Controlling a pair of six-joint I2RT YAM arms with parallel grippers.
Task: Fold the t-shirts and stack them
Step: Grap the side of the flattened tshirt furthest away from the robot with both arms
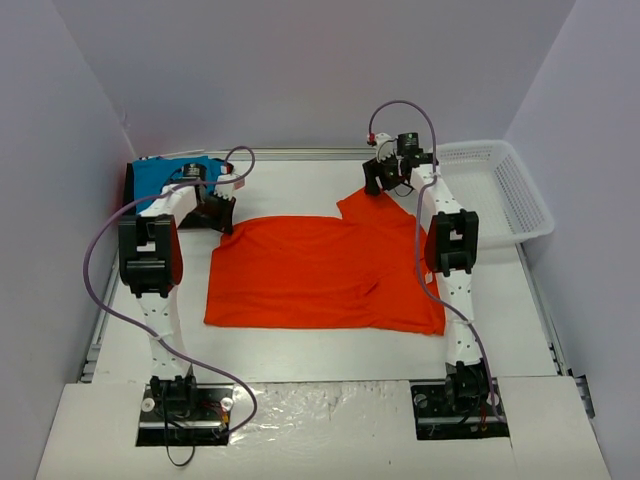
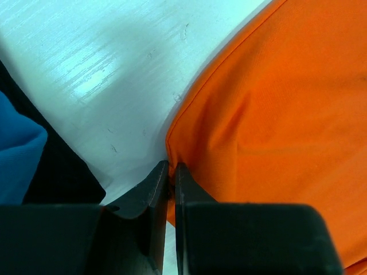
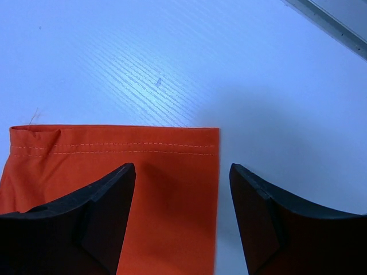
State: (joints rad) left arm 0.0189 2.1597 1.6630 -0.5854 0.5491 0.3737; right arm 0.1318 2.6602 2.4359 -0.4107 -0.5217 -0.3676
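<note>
**Top view.** The orange shirt [image 1: 320, 275] lies spread flat in the middle of the desk [image 1: 300, 345], with one short sleeve reaching towards the far right. The turquoise shirt [image 1: 170, 178] sits folded at the far left corner of the desk, apart from the orange one. A white mesh basket [image 1: 520, 200] stands at the far right edge. The left fingers [image 1: 222, 212] are down at the far left corner of the orange shirt, between that corner and the turquoise shirt. The right fingers [image 1: 383, 182] are down at the end of the sleeve.

**Left wrist view.** The left fingers [image 2: 152, 197] are pressed together with only a thin slit between them. The corner hem of the orange shirt [image 2: 275, 114] runs down into that slit, so they grip the cloth at its edge. The shirt fills the right half of the view. Bare desk [image 2: 103, 69] shows at upper left. At the left border lies the turquoise shirt [image 2: 17, 149], with a black shirt [image 2: 63, 172] under it, its edge showing beside the fingers.

**Right wrist view.** The right fingers [image 3: 109, 195] stand wide apart and hold nothing. The stitched hem of the sleeve of the orange shirt [image 3: 114, 146] runs across the view just ahead of the fingertips. One finger is over the cloth, the other is over bare desk [image 3: 172, 69] just past the sleeve's side edge. Whether the fingertips touch the surface cannot be told.
</note>
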